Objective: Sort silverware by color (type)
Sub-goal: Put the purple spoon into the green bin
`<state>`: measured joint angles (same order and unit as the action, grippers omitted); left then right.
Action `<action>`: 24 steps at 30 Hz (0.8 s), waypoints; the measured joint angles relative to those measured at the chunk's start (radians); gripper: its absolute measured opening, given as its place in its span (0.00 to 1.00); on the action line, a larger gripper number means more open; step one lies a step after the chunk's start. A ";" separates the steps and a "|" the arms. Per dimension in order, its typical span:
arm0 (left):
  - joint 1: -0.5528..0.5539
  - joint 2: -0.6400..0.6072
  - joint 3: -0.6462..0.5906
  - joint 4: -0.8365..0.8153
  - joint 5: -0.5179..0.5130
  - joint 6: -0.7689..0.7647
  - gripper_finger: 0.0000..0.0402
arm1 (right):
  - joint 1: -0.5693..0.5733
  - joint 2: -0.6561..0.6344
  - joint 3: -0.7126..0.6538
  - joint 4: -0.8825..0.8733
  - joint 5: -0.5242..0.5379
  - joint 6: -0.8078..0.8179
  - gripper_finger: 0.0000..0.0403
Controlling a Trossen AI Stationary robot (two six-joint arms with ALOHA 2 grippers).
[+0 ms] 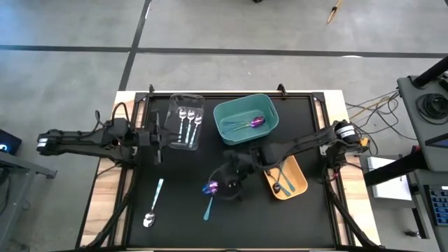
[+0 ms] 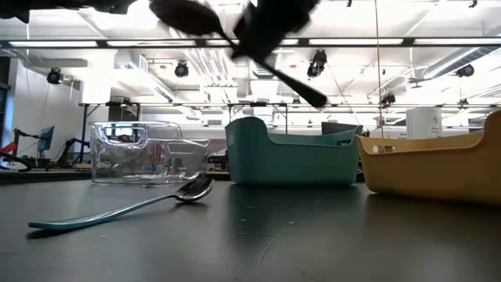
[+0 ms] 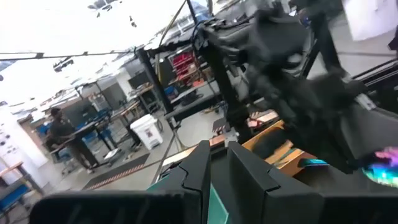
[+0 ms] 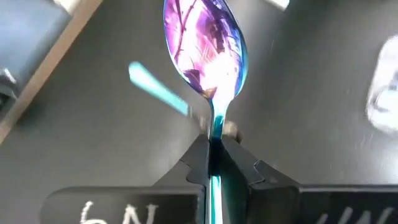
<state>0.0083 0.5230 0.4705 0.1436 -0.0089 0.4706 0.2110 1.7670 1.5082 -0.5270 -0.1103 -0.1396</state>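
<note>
Nearest the low camera, flat on the black mat: one teal-handled spoon with a shiny bowl, in front of the clear bin. A second teal handle on the mat just beside the right gripper.

Containers, placed from the teal bin:
- teal bin itself: purple-blue pieces, at least two, bowls toward its right wall, exact count hard to tell.
- clear bin, just left of it: three silver spoons side by side.
- orange bin, below and right of it: two dark teal-handled pieces.

Right gripper, below the teal bin over the mat: clamped narrow on the handle of one iridescent purple spoon, bowl sticking straight out beyond the fingertips, lifted clear of the mat.

Left gripper, just left of the clear bin: fingers nearly together, nothing seen between them.
</note>
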 joint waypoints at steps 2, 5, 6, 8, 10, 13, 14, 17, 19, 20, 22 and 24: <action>0.000 -0.005 -0.001 0.003 0.011 0.000 0.09 | -0.027 -0.024 0.000 0.056 -0.055 -0.011 0.03; 0.000 -0.015 -0.001 0.003 0.016 -0.008 0.09 | -0.068 -0.045 0.002 0.135 -0.138 -0.023 0.03; 0.000 -0.019 -0.002 0.003 0.020 -0.009 0.09 | -0.080 -0.046 0.002 0.158 -0.156 -0.034 0.03; 0.000 -0.027 -0.004 0.002 0.028 -0.012 0.09 | -0.097 -0.046 0.002 0.205 -0.183 -0.068 0.03; 0.000 -0.033 -0.008 0.001 0.044 -0.012 0.09 | -0.109 -0.046 -0.004 0.259 -0.193 -0.114 0.03; 0.000 -0.044 -0.018 0.003 0.075 -0.010 0.09 | -0.114 -0.045 -0.017 0.357 -0.209 -0.174 0.03; 0.000 -0.047 -0.020 0.005 0.085 -0.010 0.09 | -0.114 -0.045 -0.024 0.391 -0.212 -0.193 0.03; 0.000 -0.050 -0.023 0.014 0.117 -0.009 0.09 | -0.113 -0.044 -0.046 0.511 -0.235 -0.250 0.03; 0.000 -0.046 -0.024 0.016 0.132 -0.009 0.09 | -0.113 -0.044 -0.058 0.590 -0.239 -0.277 0.03; 0.000 -0.039 -0.024 0.024 0.133 -0.009 0.09 | -0.113 -0.044 -0.063 0.624 -0.239 -0.290 0.03; 0.000 -0.018 -0.024 0.041 0.137 -0.012 0.09 | -0.113 -0.044 -0.074 0.677 -0.245 -0.319 0.03; 0.000 0.011 -0.024 0.061 0.176 -0.015 0.09 | -0.113 -0.044 -0.083 0.728 -0.286 -0.338 0.03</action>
<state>0.0086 0.5340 0.4465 0.2051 0.1667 0.4553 0.0978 1.7233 1.4252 0.2007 -0.3961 -0.4778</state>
